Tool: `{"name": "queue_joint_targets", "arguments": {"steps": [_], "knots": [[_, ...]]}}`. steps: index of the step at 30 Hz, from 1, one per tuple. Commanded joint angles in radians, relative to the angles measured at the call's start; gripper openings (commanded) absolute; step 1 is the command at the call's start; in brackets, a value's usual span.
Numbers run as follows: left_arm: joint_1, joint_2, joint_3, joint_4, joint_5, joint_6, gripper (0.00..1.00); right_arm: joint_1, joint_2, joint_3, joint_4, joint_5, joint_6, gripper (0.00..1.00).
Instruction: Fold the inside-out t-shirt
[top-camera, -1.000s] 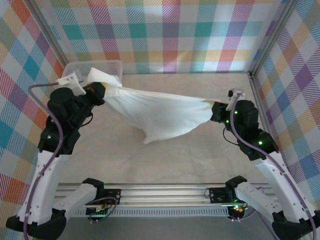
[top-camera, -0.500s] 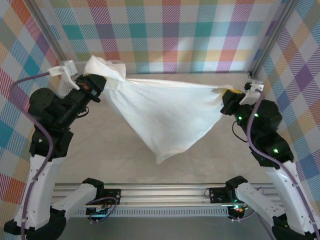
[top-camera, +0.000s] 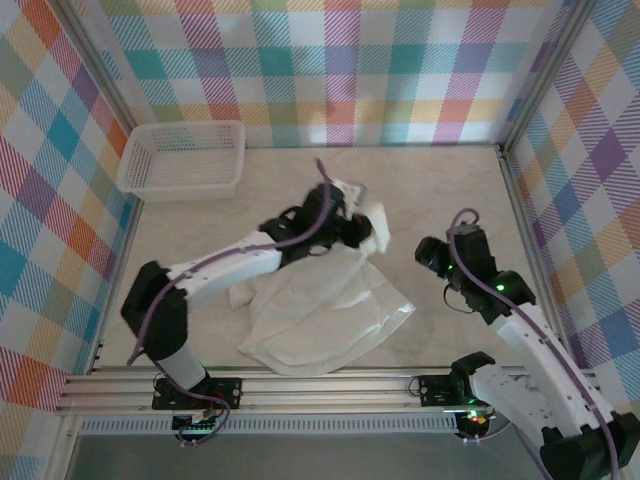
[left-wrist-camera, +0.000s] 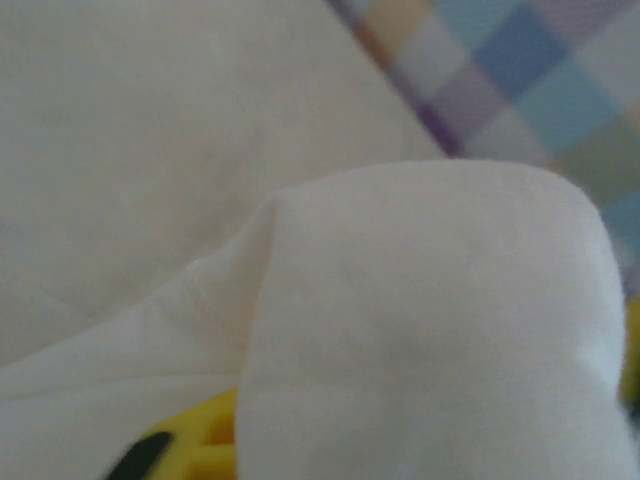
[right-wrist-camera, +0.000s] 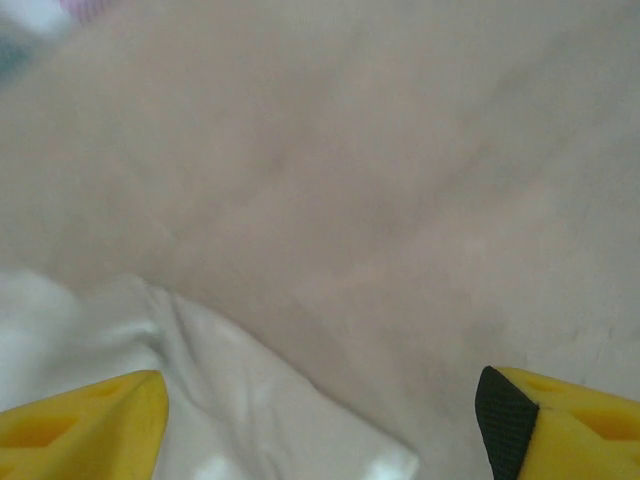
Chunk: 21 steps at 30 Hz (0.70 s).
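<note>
The white inside-out t-shirt (top-camera: 320, 315) lies crumpled on the table's near middle. One corner of it is lifted up toward the centre. My left arm reaches far across to the right, and its gripper (top-camera: 366, 228) is shut on that raised fold. In the left wrist view the white cloth (left-wrist-camera: 420, 330) drapes over the jaws, with a bit of yellow finger (left-wrist-camera: 190, 450) showing at the lower left. My right gripper (top-camera: 428, 252) hovers just right of the shirt. Its yellow fingers stand wide apart (right-wrist-camera: 322, 410) with nothing between them, above the shirt's edge (right-wrist-camera: 200, 400) and bare table.
A white plastic mesh basket (top-camera: 185, 158) stands at the back left corner. Checked walls enclose the table on three sides. The aluminium rail (top-camera: 320, 385) runs along the near edge.
Both arms held the shirt stretched in the air; now the right gripper has let go and dropped back. The left gripper has swung right to the centre with its corner, and the shirt lies on the table.
</note>
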Motion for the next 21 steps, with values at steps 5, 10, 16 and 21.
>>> {"name": "queue_joint_targets", "arguments": {"steps": [5,10,16,21], "knots": [[0.025,-0.176,-0.013,0.034,-0.254,0.119,0.6,-0.091,0.118,0.088,0.094,-0.248,-0.178,0.86],[0.302,-0.263,-0.067,-0.226,-0.237,-0.086,0.63,-0.133,0.401,0.143,0.137,-0.54,-0.179,0.87],[0.502,-0.199,-0.137,-0.452,-0.165,-0.146,0.65,-0.144,0.591,0.071,0.128,-0.445,-0.125,0.89],[0.55,-0.122,-0.243,-0.381,-0.108,-0.173,0.8,-0.144,0.601,-0.036,0.147,-0.494,-0.108,0.88]]}}
